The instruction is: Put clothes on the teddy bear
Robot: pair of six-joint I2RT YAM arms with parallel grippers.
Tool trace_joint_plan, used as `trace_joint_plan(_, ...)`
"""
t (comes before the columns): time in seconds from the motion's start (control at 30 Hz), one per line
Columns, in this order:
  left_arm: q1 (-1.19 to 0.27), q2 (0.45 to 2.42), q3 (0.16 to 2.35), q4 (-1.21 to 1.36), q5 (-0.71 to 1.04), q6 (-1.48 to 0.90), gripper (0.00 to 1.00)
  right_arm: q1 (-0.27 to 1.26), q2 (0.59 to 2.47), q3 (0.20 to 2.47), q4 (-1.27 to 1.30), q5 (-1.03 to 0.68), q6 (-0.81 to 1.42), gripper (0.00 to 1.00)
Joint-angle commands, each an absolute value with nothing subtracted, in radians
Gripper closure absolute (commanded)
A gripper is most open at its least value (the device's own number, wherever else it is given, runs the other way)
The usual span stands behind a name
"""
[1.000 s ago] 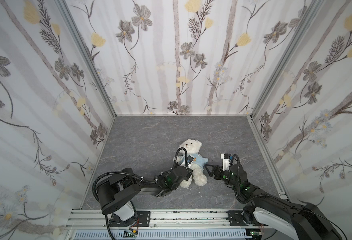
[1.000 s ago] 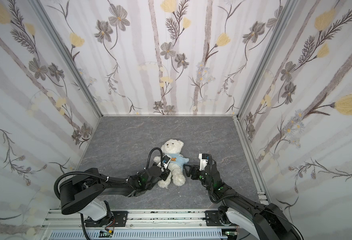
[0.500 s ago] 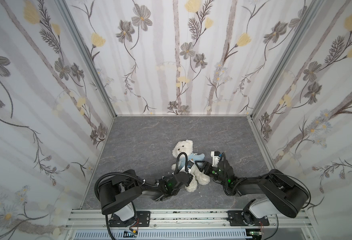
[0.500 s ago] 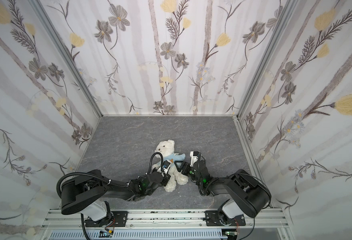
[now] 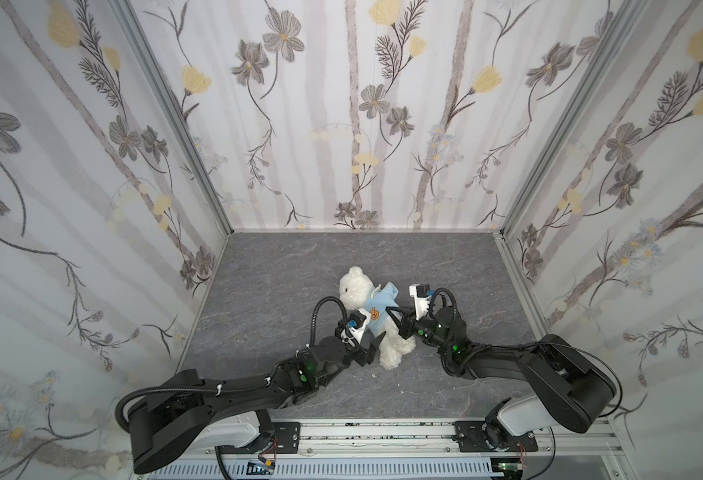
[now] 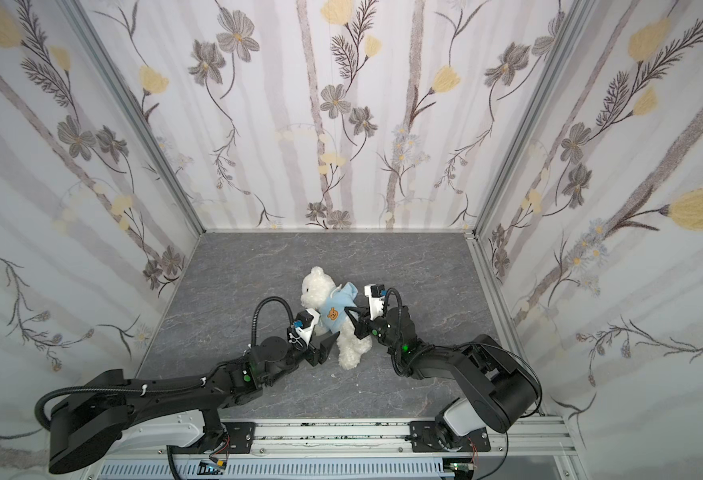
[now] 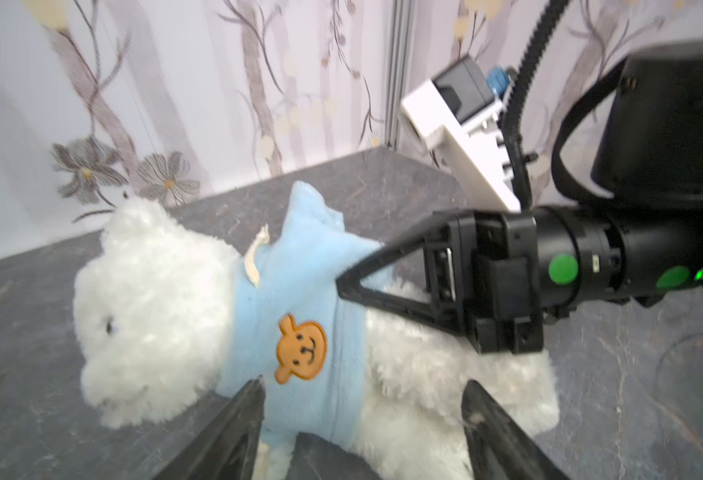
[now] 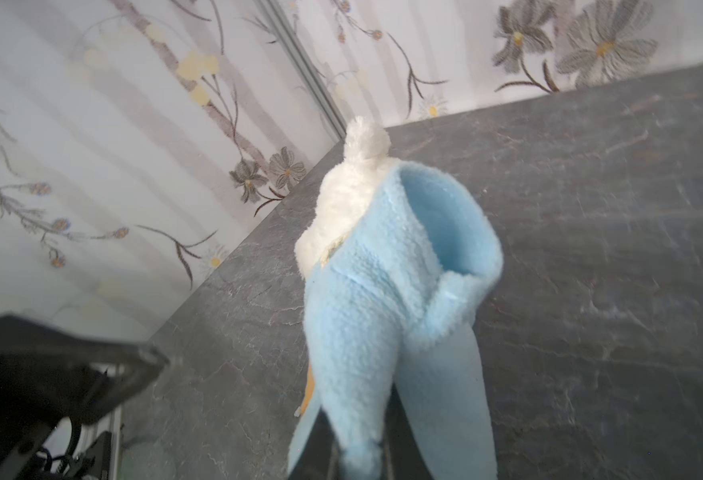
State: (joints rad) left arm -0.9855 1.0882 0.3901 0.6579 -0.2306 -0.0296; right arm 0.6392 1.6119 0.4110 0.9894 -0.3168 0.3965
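The hoodie [image 5: 376, 309] is over the chest of the teddy bear [image 5: 354, 286], which lies mid-bench [image 5: 341, 257], nearer the front edge. My right tool [image 7: 341, 286] is pinched onto the hoodie's side. My left tool [image 7: 364, 386] gapes empty. The hem probably still needs tugging down.

The teddy bear [image 7: 154, 291] is white, its hoodie [image 7: 299, 282] light blue, patch [image 7: 301, 353] orange.
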Motion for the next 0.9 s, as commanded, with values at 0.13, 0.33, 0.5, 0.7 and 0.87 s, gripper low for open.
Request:
trace_joint_plan(0.13,-0.755,0.975,0.610,0.178,0.068,0.157,0.17,0.652,1.517,0.500,0.765,-0.453,-0.067,0.94)
trace_joint_plan(0.33,-0.696,1.032,0.734,-0.027,0.186,0.429,0.13,0.708,1.461,0.484,0.723,-0.381,-0.275,0.95)
trace_joint_plan(0.5,-0.667,1.076,0.750,-0.074,0.325,0.617,0.08,0.733,1.421,0.437,0.763,-0.366,-0.402,0.94)
trace_joint_plan(0.7,-0.660,1.149,0.774,-0.080,0.439,0.689,0.07,0.751,1.413,0.399,0.815,-0.394,-0.457,0.92)
trace_joint_plan(0.87,-0.660,1.240,0.823,-0.078,0.459,0.698,0.16,0.765,1.424,0.393,0.852,-0.399,-0.463,0.92)
